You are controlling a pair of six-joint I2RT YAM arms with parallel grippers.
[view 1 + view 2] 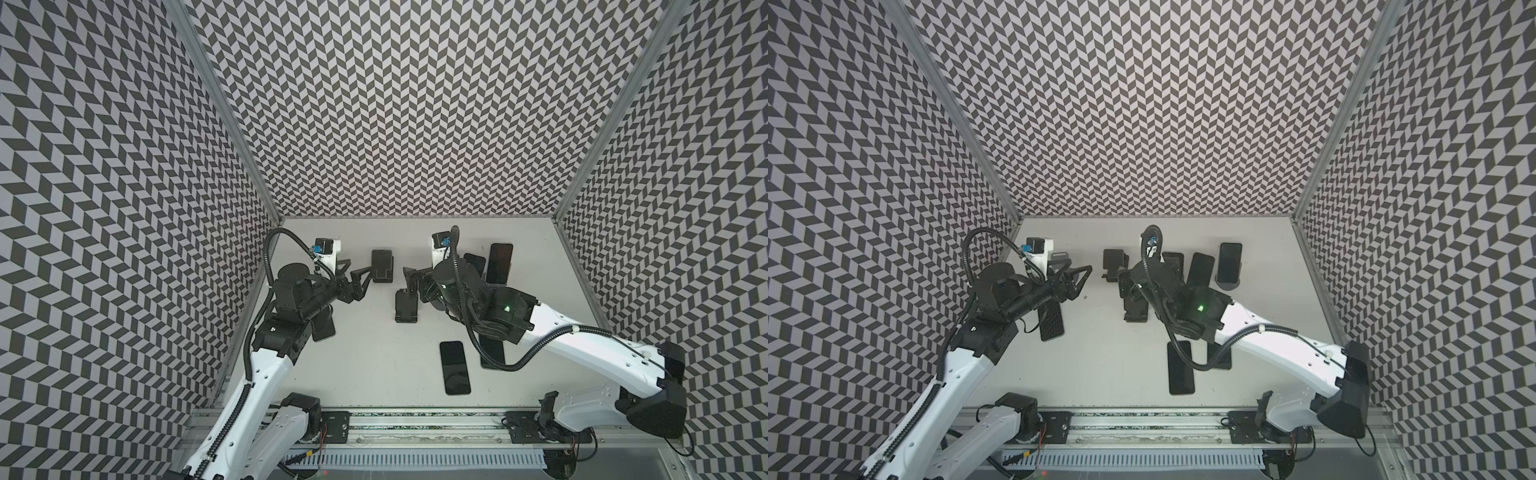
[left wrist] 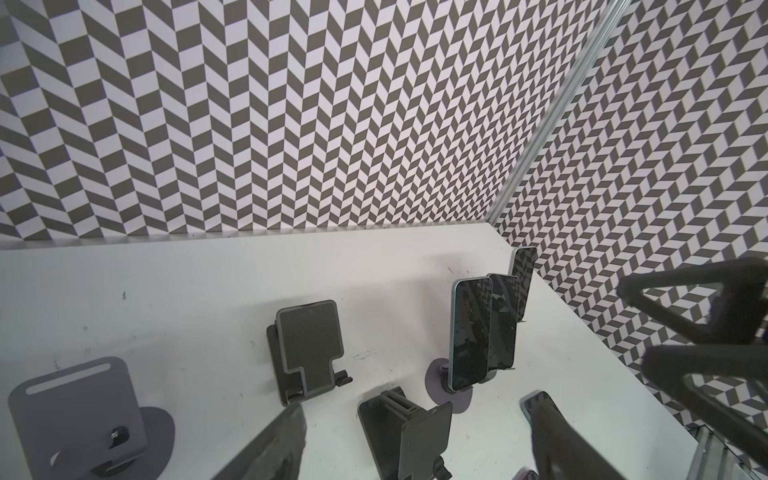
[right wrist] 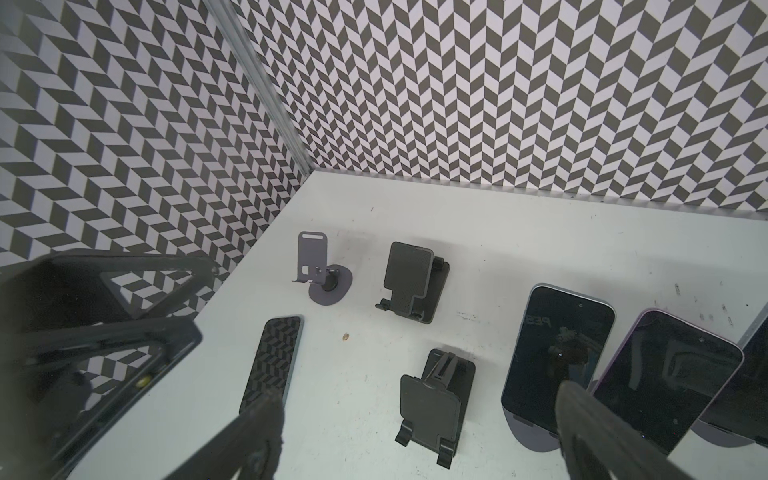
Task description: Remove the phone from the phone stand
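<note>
1. left fingers apart, nothing between them.
2. right fingers apart, empty.
3. phone leans in phone stand just beyond right fingers, behind one fingertip, not gripped.

Table: white tabletop, enclosed by black-and-white chevron walls.
Left gripper: black parallel left gripper, jaws apart, nothing between them.
Flat phones: black slab smartphone mid-table; pattern-reflecting smartphone beside the left arm.
Standing phone: dark upright smartphone on round-based grey stand.
Black stands: rear black folding stand; nearer black folding stand.
</note>
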